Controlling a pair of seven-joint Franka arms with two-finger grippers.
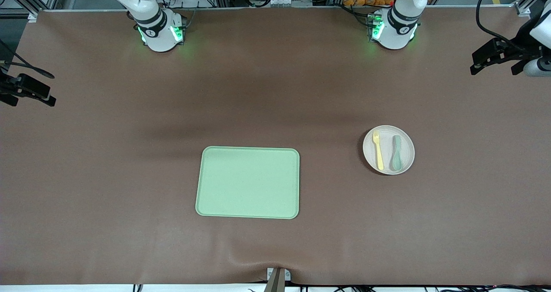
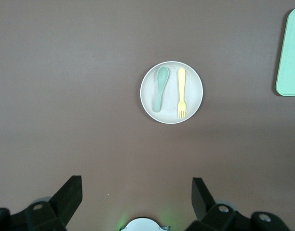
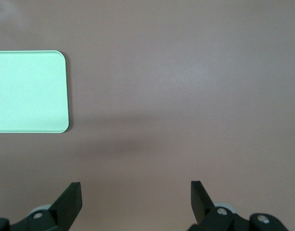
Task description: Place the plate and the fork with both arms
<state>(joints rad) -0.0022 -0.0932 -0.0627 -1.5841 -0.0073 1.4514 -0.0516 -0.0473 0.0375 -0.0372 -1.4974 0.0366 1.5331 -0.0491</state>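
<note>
The pale round plate (image 1: 388, 133) lies on the brown table toward the left arm's end, and in the left wrist view the plate (image 2: 170, 108) lies flat. On it lies the yellow fork (image 1: 379, 150) (image 2: 181, 92), side by side with a grey-green spoon (image 1: 396, 154) (image 2: 160, 89). My left gripper (image 2: 136, 185) hangs high over the table by its own base, open, nothing between its fingers. My right gripper (image 3: 135, 185) also hangs high and open over bare table. Both grippers show in the front view.
A light green rectangular tray (image 1: 247, 182) (image 2: 289, 53) (image 3: 27, 91) lies mid-table, nearer the front camera than the plate. Green-lit arm bases (image 1: 161, 33) (image 1: 394, 29) stand at the table's edge. My dark grippers with cables (image 1: 26, 91) (image 1: 499, 57) overhang both table ends.
</note>
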